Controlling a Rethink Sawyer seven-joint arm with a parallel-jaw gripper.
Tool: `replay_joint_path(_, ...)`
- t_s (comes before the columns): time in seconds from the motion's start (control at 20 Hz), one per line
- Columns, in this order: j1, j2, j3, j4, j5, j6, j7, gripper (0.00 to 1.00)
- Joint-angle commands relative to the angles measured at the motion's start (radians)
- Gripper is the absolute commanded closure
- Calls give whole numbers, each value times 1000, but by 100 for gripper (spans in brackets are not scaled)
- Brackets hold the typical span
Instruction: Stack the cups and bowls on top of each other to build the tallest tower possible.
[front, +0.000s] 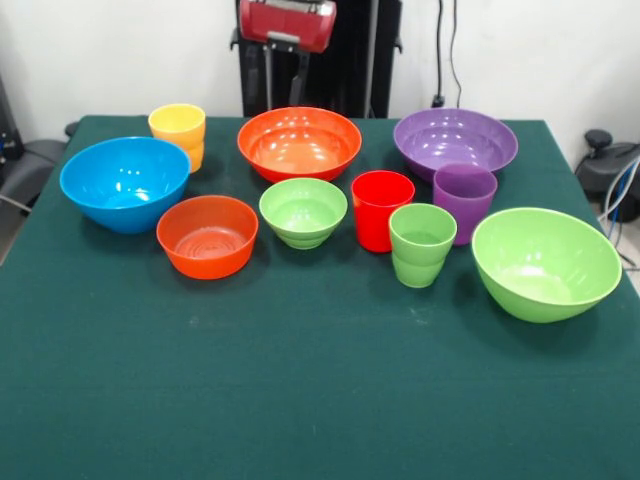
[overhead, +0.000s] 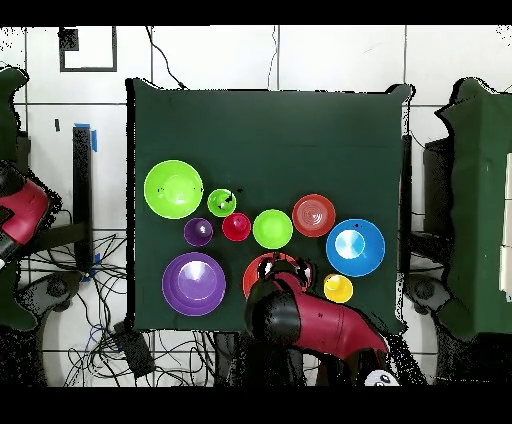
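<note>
Green cloth table (front: 320, 400), ten pieces set out singly, nothing stacked; no tower standing

Far row, front view, left to right: yellow cup (front: 178, 135), large orange bowl (front: 299, 143), large purple bowl (front: 455, 140). The yellow cup stands just behind the large blue bowl (front: 125, 182) at the left

Middle row: small orange-red ribbed bowl (front: 207, 235) just beside the blue one; small light-green ribbed bowl (front: 303, 211) next along; then red cup (front: 382, 209), light-green cup (front: 422, 244), purple cup (front: 464, 202). These three cups stand close together, all upright and mouth up. The purple cup sits right in front of the purple bowl. Large light-green bowl (front: 546, 262) at the right end, nearest the table edge

All bowls mouth up, insides bare

Arm: red and black casing (front: 287, 22) shows at the top of the front view, behind the orange bowl. From above, the arm (overhead: 300, 320) overlies that bowl's rim (overhead: 262, 268) on the robot's side. Gripper itself made out from above; its fingers stand wide apart and it holds nothing

Writing: no brand, label or lettering readable on any cup, bowl or on the arm

Off the table, overhead: cables (overhead: 70, 285) on tiled floor
</note>
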Motion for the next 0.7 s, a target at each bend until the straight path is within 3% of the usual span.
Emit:
replay_joint_path(0.05, -16, 163, 3, -2, 51, -102, 252, 0)
replay_joint_path(0.25, -31, 178, 16, -28, 25, -98, 239, 0)
replay_joint_path(0.4, -1, 153, 9, -30, 30, -82, 257, 0)
replay_joint_path(0.5, -47, 165, 48, -37, 1, -118, 263, 0)
replay_joint_path(0.7, -108, 189, 28, -97, 14, -97, 270, 0)
